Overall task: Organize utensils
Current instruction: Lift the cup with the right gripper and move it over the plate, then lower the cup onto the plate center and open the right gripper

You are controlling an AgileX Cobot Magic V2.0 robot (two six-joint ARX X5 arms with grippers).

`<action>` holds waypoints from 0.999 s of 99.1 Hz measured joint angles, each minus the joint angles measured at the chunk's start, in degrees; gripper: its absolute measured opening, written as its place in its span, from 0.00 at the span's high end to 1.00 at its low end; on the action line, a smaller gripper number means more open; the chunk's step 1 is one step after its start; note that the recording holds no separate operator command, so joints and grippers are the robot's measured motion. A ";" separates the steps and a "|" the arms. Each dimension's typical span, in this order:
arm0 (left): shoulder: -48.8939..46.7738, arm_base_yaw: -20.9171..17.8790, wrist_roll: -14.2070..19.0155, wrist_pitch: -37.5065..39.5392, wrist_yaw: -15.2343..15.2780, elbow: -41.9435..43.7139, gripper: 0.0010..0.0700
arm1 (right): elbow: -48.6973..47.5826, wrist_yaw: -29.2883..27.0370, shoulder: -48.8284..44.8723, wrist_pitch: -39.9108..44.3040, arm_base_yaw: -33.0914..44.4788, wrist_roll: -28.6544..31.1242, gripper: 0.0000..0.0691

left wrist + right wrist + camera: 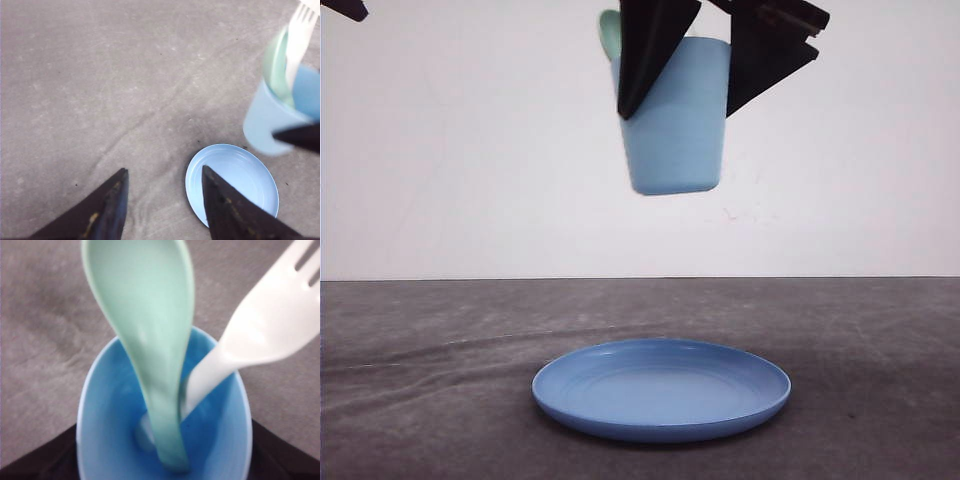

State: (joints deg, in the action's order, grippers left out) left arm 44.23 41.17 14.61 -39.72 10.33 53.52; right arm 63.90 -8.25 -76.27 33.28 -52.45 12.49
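Right pincer (717,75) grips cup (673,130) holding spoon (150,340), fork (250,340).

My right end effector (720,75) is black against a light blue cup (672,130). Inside, the spoon (150,330) is pale mint green, the fork (270,325) white. The plate (661,389) is blue, the table (420,400) mottled grey.

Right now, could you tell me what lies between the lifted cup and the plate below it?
Nothing: in the front view, only open air separates the cup from the plate.

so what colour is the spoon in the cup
Pale mint green spoon; clearest in the right wrist view.
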 joint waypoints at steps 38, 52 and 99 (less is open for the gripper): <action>0.00 0.02 0.02 0.00 0.02 0.00 0.62 | -16.52 -3.67 -0.37 -15.82 -4.68 1.60 0.39; 0.00 0.00 0.02 0.00 0.02 0.00 0.62 | -22.12 -4.00 -0.63 -23.71 -4.87 2.51 0.39; 0.00 0.00 0.02 -0.02 0.22 0.00 0.62 | -24.55 -5.22 -6.16 -32.06 -4.90 2.99 0.39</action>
State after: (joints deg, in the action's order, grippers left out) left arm 44.23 41.17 14.63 -39.75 10.55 53.52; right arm 39.35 -13.47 -82.43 1.21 -57.34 15.49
